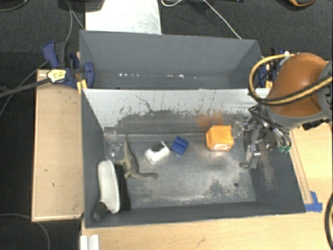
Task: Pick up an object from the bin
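Note:
My gripper (248,159) hangs over the right part of the bin floor, its fingers pointing down just right of an orange block (219,138). Nothing shows between the fingers, and the block lies apart from them, a short way to the left near the back wall. A small blue piece (180,146) and a white piece (157,153) lie side by side near the middle of the bin.
At the left side lie a long white brush-like thing (109,186), a clear small cup (115,150) and a grey lizard-shaped toy (132,169). The arm with its orange cover comes in over the bin's right wall.

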